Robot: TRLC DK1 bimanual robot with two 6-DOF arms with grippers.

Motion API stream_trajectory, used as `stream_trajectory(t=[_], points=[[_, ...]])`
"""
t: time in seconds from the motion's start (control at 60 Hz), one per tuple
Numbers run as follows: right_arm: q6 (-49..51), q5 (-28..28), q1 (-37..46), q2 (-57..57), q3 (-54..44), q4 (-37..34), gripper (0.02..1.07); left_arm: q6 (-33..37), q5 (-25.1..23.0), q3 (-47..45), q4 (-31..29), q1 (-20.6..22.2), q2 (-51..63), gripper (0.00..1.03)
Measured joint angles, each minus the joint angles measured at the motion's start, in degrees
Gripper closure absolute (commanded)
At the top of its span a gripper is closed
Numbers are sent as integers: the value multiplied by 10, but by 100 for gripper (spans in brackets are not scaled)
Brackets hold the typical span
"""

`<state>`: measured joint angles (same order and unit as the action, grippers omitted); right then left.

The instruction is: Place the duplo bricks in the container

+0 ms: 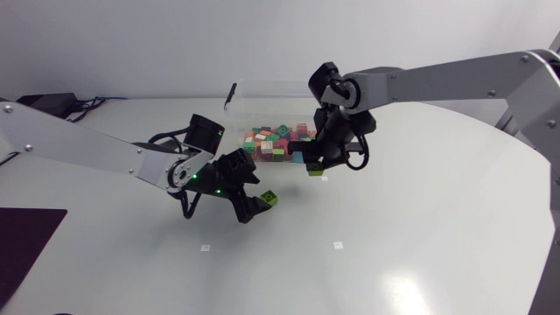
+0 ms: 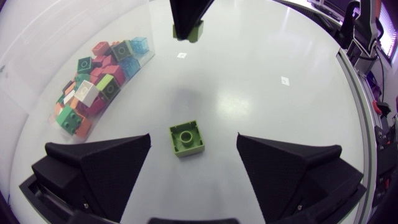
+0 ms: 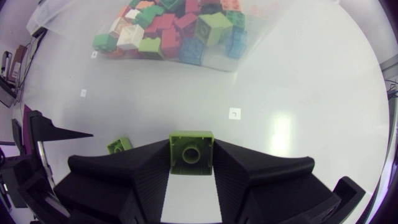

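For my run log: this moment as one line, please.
left jaws open around loose green brick | right jaws shut on held green brick | container part-filled

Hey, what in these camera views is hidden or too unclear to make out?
Head view: the right claw covers part of the brick pile in the container.
Left wrist view: the edge cuts off the right claw above its held green brick.
Every view: the brick pile's count, since bricks bury each other.

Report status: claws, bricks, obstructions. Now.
Left claw open, astride loose brick. Right claw shut on second brick, container ahead. Path looks clear.
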<state>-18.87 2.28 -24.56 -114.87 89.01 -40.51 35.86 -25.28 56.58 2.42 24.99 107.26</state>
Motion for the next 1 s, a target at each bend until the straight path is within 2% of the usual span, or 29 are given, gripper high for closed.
stream_trajectory(t=[0.183,0.333,0.367,0.45,0.567,0.683,0.733,1.0], points=[[0,2,19,45,0,0,76,0,8,39,-11,17,42,12],[1,7,31,79,0,0,76,0,27,67,-35,18,61,24],[3,7,33,85,0,-2,76,0,31,73,-42,18,64,27],[9,9,37,100,1,-7,76,0,42,86,-62,21,71,45],[11,9,41,111,6,-15,76,0,57,97,-84,30,75,46],[13,9,42,114,10,-19,76,0,70,113,-102,43,86,59],[13,11,43,115,14,-24,76,0,76,121,-108,47,93,67],[15,28,53,125,65,-31,76,0,89,132,-131,51,99,70]])
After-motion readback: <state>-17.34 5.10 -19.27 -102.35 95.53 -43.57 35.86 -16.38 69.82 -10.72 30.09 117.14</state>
